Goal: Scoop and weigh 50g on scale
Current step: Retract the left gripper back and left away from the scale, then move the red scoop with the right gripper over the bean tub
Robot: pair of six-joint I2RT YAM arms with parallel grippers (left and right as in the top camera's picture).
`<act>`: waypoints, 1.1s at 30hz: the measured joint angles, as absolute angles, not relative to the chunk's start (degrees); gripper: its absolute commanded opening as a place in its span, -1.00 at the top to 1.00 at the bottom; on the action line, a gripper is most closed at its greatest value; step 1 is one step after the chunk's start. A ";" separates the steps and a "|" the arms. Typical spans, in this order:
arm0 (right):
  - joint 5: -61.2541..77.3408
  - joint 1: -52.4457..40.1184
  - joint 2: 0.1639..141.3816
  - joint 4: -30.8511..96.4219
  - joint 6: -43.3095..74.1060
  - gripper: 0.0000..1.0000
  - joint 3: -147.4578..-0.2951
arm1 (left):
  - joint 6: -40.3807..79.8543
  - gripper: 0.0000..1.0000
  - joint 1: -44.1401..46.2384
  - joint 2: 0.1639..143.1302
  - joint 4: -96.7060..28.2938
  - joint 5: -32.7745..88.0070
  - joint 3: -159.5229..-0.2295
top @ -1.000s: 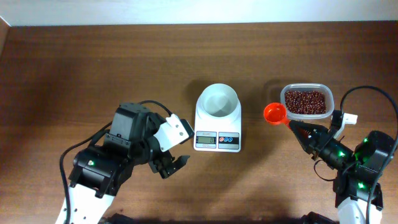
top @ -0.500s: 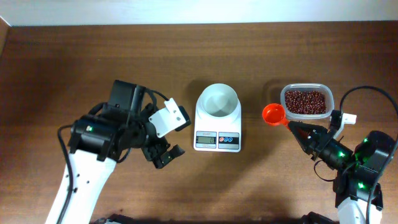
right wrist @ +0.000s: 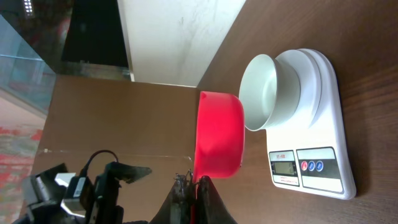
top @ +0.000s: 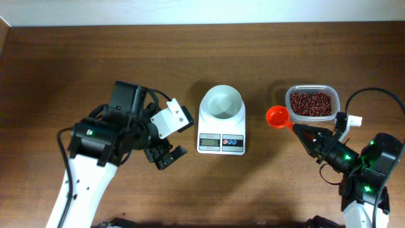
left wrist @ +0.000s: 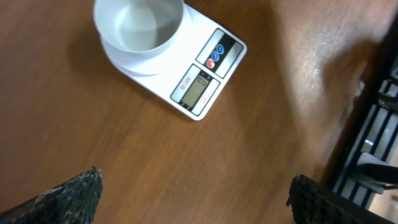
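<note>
Over on the left, the left gripper (top: 168, 156) is hanging above the wooden table (top: 76, 69), jaws spread wide and gripping nothing. In the left wrist view its two dark fingertips (left wrist: 68, 193) are sitting at the bottom corners of the frame with only bare wood between them. It is hovering just left of the scale (top: 221, 130), apart from it.

Moving to the middle, the scale is sitting flat on the table with the round white bowl (top: 221, 102) resting on its platform. The grey display (top: 209, 143) and the blue and red buttons (top: 233, 143) are facing the robot.

Further right, the red scoop (top: 278, 116) is held in the air well above the table, its cup showing between the scale and the clear tub (top: 335, 101) from overhead. The right gripper (top: 302, 132) is clamping the scoop by its handle, jaws pinched tight.

At far right, the beans (top: 310, 102) are lying heaped inside the tub.
</note>
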State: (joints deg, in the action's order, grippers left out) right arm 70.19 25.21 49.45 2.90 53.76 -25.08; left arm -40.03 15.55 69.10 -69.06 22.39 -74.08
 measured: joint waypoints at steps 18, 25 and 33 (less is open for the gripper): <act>70.22 25.21 49.45 2.90 53.76 0.92 -25.08 | -40.03 -0.98 15.55 66.59 -68.75 20.97 -74.11; 70.22 25.21 49.45 2.90 53.74 0.92 -25.08 | -40.03 -0.98 15.55 66.59 -68.75 20.97 -74.11; 70.22 25.21 49.45 2.90 51.70 0.92 -25.08 | -40.03 -0.98 15.55 66.59 -68.75 20.97 -74.11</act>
State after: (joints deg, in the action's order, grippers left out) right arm 70.22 25.21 49.45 2.90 51.70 -25.08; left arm -40.03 15.55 66.59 -68.75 20.97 -74.11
